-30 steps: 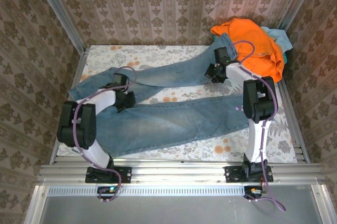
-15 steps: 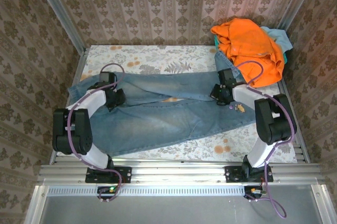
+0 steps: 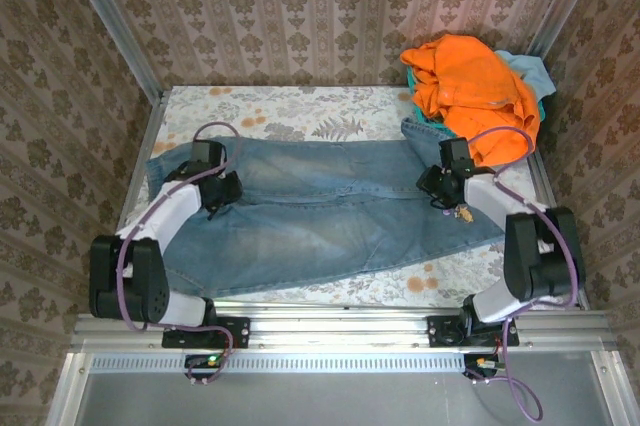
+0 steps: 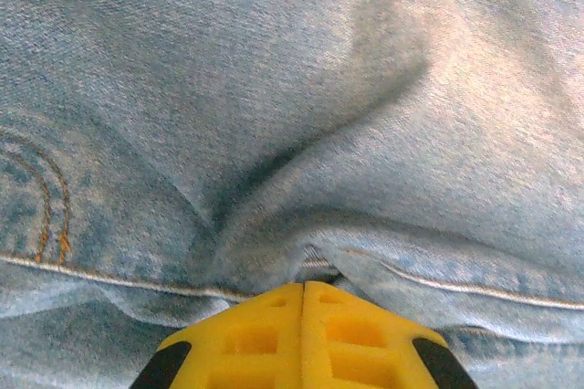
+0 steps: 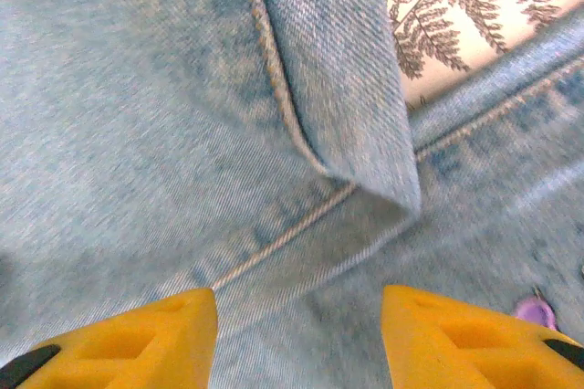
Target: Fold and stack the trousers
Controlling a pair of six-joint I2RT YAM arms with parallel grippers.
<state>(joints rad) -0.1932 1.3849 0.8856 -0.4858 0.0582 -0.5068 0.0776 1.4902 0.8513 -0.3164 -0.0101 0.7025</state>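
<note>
Bench (image 3: 300,106): pale floral print, orange-brown blotches. Trousers (image 3: 320,216) flat across centre of frame, left to right, one leg over other. Orange garment (image 3: 480,86) heaped at upper right corner, just beside trousers; turquoise cloth (image 3: 530,71) tucked behind.

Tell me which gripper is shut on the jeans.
The left gripper: its yellow fingers meet, pinching a fold of the jeans. The right gripper is wide open above them.
</note>
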